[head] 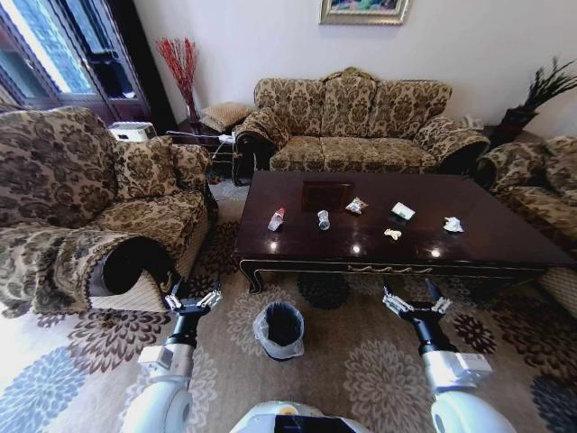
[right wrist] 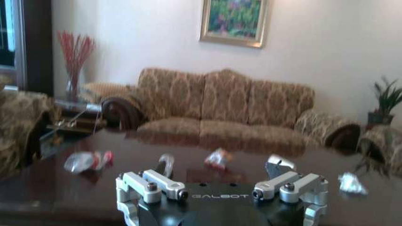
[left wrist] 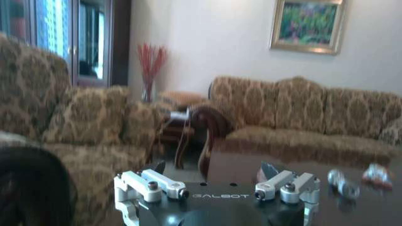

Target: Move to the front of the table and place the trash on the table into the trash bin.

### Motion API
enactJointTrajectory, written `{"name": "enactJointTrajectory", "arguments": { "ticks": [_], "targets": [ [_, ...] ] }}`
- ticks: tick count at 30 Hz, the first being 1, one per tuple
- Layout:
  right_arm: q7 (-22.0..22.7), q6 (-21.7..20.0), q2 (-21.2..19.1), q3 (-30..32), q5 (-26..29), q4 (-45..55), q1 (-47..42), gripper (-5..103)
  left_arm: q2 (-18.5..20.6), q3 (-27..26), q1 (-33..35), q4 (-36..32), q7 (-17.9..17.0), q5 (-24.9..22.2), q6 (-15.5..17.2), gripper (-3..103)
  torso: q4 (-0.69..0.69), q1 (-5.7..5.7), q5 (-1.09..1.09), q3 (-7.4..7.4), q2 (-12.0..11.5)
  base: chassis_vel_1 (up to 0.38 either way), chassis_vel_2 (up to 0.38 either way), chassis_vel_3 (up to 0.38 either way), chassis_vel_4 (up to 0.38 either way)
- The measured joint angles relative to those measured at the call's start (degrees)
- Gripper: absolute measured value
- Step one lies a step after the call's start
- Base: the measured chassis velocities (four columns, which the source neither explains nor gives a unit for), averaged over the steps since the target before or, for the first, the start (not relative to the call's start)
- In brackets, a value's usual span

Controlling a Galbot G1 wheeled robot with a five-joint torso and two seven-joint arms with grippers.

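- Progress: the robot stands in front of the table (head: 469,236), so the approach looks done; by my reading no litter has gone into the bin (head: 280,329) yet, since every piece lies on the tabletop.
- Left gripper (head: 192,300): empty, fingers spread wide, held low over the carpet (head: 361,361) near the table's left front corner.
- Bin: on the carpet between the two arms, just before the table's front edge, its bag folded over the rim.
- Trash, left to right: bottle (head: 276,219), can (head: 323,219), wrapper (head: 356,206), yellowish scrap (head: 392,234), cup (head: 403,211), tissue (head: 453,225).
- Right gripper (head: 416,302): empty too, jaws wide, low in front of the table's right half.
- Surface: dark and glossy, mirroring ceiling lights.
- Room: armchair (head: 81,207) on the left, sofa (head: 352,122) behind the table, a framed picture (head: 363,11) above it, a plant (head: 541,90) at far right.
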Motion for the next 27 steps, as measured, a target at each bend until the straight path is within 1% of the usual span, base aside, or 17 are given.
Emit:
{"name": "enactJointTrajectory", "arguments": {
  "ticks": [1, 3, 4, 7, 8, 9, 11, 13, 14, 15, 16, 17, 19, 20, 23, 24, 27],
  "targets": [
    [-0.3, 0.2, 0.0, -0.2, -0.1, -2.0, 0.2, 100, 0.2, 0.4, -0.6, 2.5, 0.0, -0.2, 0.9, 100, 0.0, 0.0, 0.0, 0.0, 0.0, 0.0, 0.0, 0.0, 0.0],
    [-0.4, 1.5, 0.3, -0.3, -0.7, -4.5, 0.4, 100, 0.3, 0.9, -2.2, 7.1, 0.0, 0.1, 1.4, 100, 0.0, 0.01, 0.02, 0.01, 0.0, 0.0, 0.0, 0.0, 0.0],
    [-0.4, 1.5, 0.3, -0.3, -0.7, -4.5, 0.4, 100, 0.3, 0.9, -2.2, 7.1, 0.0, 0.1, 1.4, 100, 0.0, 0.01, 0.02, 0.01, 0.0, 0.0, 0.0, 0.0, 0.0],
    [-0.4, 2.2, 0.5, -0.1, -0.6, -5.1, -0.5, 100, 0.6, 3.0, -6.2, 14.3, -0.2, 0.4, 1.8, 100, 0.01, 0.02, 0.01, 0.02, 0.0, 0.0, 0.0, 0.0, 0.0],
    [-0.3, 2.3, 0.5, 0.1, -0.6, -4.8, -1.0, 100, 1.2, 4.5, -8.0, 17.2, -0.8, 0.9, 1.9, 100, -0.01, 0.01, 0.02, 0.01, 0.0, 0.0, 0.0, 0.0, 0.0],
    [-0.3, 2.3, 0.5, 0.1, -0.6, -4.8, -1.0, 100, 1.2, 4.5, -8.0, 17.2, -0.8, 0.9, 1.9, 100, -0.01, 0.01, 0.02, 0.01, 0.0, 0.0, 0.0, 0.0, 0.0],
    [0.0, 2.3, 0.5, 0.4, -0.7, -3.7, -1.6, 100, 1.8, 6.7, -10.7, 21.1, -1.8, 1.7, 2.6, 100, -0.01, 0.01, -0.01, 0.01, 0.0, 0.0, 0.0, 0.0, 0.0],
    [0.4, 2.1, 0.6, 0.9, -0.9, -1.9, -2.1, 100, 1.9, 8.7, -13.4, 24.8, -2.8, 2.0, 3.8, 100, -0.01, 0.01, 0.01, 0.01, 0.0, 0.0, 0.0, 0.0, 0.0],
    [0.4, 2.1, 0.6, 0.9, -0.9, -1.9, -2.1, 100, 1.9, 8.7, -13.4, 24.8, -2.8, 2.0, 3.8, 100, -0.01, 0.01, 0.01, 0.01, 0.0, 0.0, 0.0, 0.0, 0.0],
    [0.9, 1.7, 0.8, 1.2, -1.0, -0.4, -2.5, 100, 1.5, 9.9, -15.3, 27.8, -3.3, 2.0, 4.3, 100, 0.0, 0.02, 0.01, 0.01, 0.0, 0.0, 0.0, 0.0, 0.0],
    [1.3, 1.2, 1.0, 1.4, -1.2, 0.6, -2.7, 100, 1.1, 10.7, -16.6, 30.1, -3.4, 2.1, 4.4, 100, 0.0, 0.02, 0.01, 0.01, 0.0, 0.0, 0.0, 0.0, 0.0],
    [1.3, 1.2, 1.0, 1.4, -1.2, 0.6, -2.7, 100, 1.1, 10.7, -16.6, 30.1, -3.4, 2.1, 4.4, 100, 0.0, 0.02, 0.01, 0.01, 0.0, 0.0, 0.0, 0.0, 0.0],
    [2.0, 0.2, 1.5, 1.3, -1.8, 2.9, -3.2, 100, 0.5, 12.5, -19.3, 35.7, -3.5, 2.4, 4.7, 100, -0.01, 0.02, 0.0, 0.01, 0.0, 0.0, 0.0, 0.0, 0.0],
    [2.0, 0.2, 1.5, 1.3, -1.8, 2.9, -3.2, 100, 0.5, 12.5, -19.3, 35.7, -3.5, 2.4, 4.7, 100, -0.01, 0.02, 0.0, 0.01, 0.0, 0.0, 0.0, 0.0, 0.0],
    [2.7, -0.9, 2.2, 0.8, -3.0, 5.3, -3.5, 100, 0.9, 13.7, -21.7, 40.4, -3.4, 1.9, 7.5, 100, 0.0, 0.02, 0.01, 0.01, 0.0, 0.0, 0.0, 0.0, 0.0],
    [2.7, -0.9, 2.2, 0.8, -3.0, 5.3, -3.5, 100, 0.9, 13.7, -21.7, 40.4, -3.4, 1.9, 7.5, 100, 0.0, 0.02, 0.01, 0.01, 0.0, 0.0, 0.0, 0.0, 0.0],
    [3.4, -1.1, 3.5, 0.5, -3.9, 7.1, -3.8, 100, 1.3, 14.4, -23.7, 44.8, -3.2, 1.0, 8.4, 100, 0.0, 0.01, 0.01, 0.01, 0.0, 0.0, 0.0, 0.0, 0.0]
  ]
}}
